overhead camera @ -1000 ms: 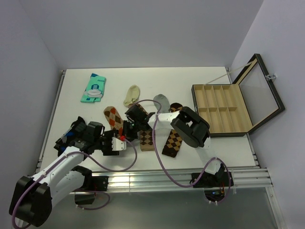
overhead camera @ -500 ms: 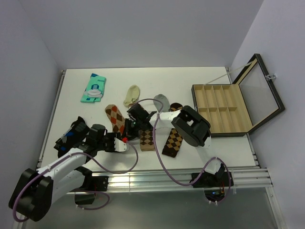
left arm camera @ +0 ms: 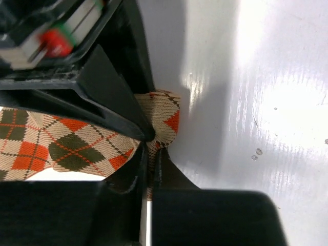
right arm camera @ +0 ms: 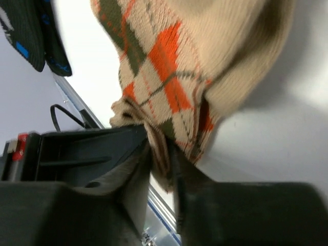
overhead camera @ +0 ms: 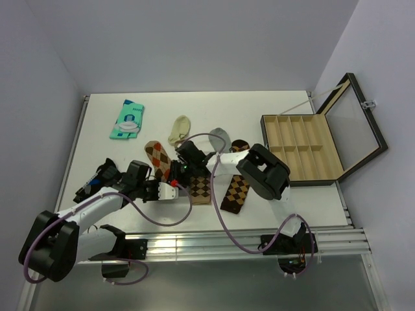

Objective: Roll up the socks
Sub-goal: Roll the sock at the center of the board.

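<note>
The red-orange argyle sock (overhead camera: pixel 157 156) lies left of centre, its near end bunched up between both grippers. My left gripper (overhead camera: pixel 170 190) (left arm camera: pixel 154 146) is shut on a folded edge of this sock (left arm camera: pixel 66 146). My right gripper (overhead camera: pixel 183 170) (right arm camera: pixel 160 148) meets it from the right, its fingers close together with a fold of the same sock (right arm camera: pixel 164 66) filling the narrow gap. The tan sock with dark brown diamonds (overhead camera: pixel 199 188) and the dark brown sock with tan diamonds (overhead camera: pixel 235 192) lie flat just to the right.
A teal sock packet (overhead camera: pixel 127 120) lies at the back left. A cream sock (overhead camera: pixel 179 129) and a grey sock (overhead camera: pixel 220 137) lie behind the grippers. An open wooden box (overhead camera: pixel 301 148) with compartments stands on the right, lid raised.
My left gripper moved right to the sock's bunched end and closed on it. The right gripper stayed on the sock, its fingers now slightly less tight.
</note>
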You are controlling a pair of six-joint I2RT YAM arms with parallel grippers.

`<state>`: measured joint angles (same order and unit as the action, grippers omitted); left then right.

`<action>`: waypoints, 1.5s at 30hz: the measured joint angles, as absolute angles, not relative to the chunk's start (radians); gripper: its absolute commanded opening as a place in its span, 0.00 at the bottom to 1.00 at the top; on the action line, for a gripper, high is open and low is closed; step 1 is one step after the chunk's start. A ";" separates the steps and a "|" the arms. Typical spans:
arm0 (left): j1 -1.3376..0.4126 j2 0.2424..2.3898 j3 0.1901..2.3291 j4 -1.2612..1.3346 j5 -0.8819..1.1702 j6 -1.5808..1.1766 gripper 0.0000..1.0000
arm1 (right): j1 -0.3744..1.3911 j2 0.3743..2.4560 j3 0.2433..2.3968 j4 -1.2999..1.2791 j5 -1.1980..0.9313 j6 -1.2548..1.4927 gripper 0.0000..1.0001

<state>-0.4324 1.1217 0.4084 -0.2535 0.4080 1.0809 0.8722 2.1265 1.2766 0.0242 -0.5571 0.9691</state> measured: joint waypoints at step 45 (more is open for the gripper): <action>-0.190 2.038 1.221 -1.289 0.795 1.145 0.00 | 1.114 1.662 0.641 0.711 0.033 0.409 0.59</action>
